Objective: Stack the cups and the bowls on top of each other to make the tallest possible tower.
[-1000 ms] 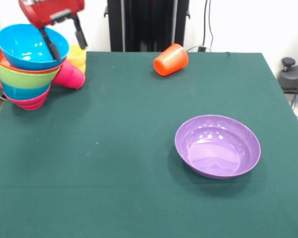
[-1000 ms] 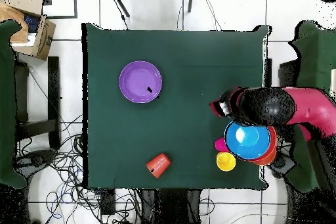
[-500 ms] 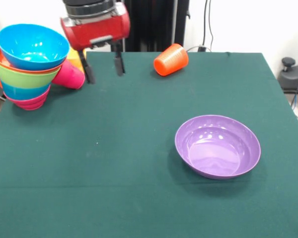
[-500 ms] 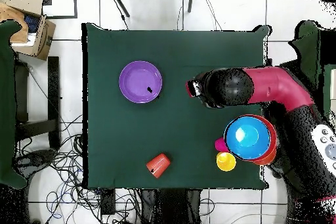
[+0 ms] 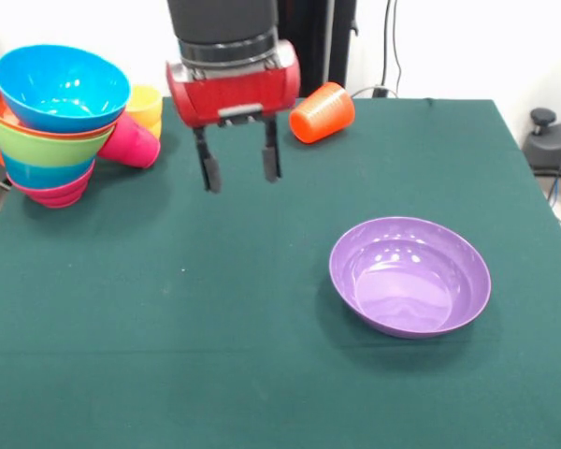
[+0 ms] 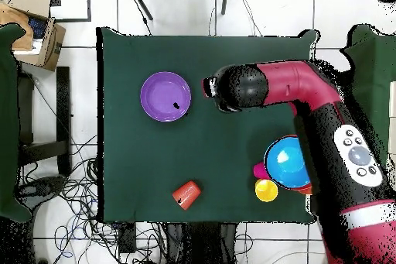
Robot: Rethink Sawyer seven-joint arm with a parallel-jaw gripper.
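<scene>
The tower [image 5: 51,122] stands at the table's far left in the front view, with a blue bowl [image 5: 61,86] on top, then orange, lime green, blue and magenta ones below; it shows in the overhead view [image 6: 288,162] too. A purple bowl [image 5: 409,275] sits alone on the cloth [image 6: 165,96]. An orange cup [image 5: 322,112] lies on its side [image 6: 186,193]. A red-pink cup [image 5: 129,142] lies by the tower, with a yellow cup [image 5: 145,105] behind it [image 6: 266,190]. My gripper [image 5: 237,172] hangs open and empty above the cloth between the tower and the purple bowl.
The green table [image 5: 215,355] has its edge close to the tower on the left. A cardboard box [image 6: 35,32] stands on the floor beyond the table. Cables lie on the floor [image 6: 69,191].
My gripper has left the tower's blue top bowl and moved across the table toward the purple bowl, lower over the cloth. The bowls and cups have not moved.
</scene>
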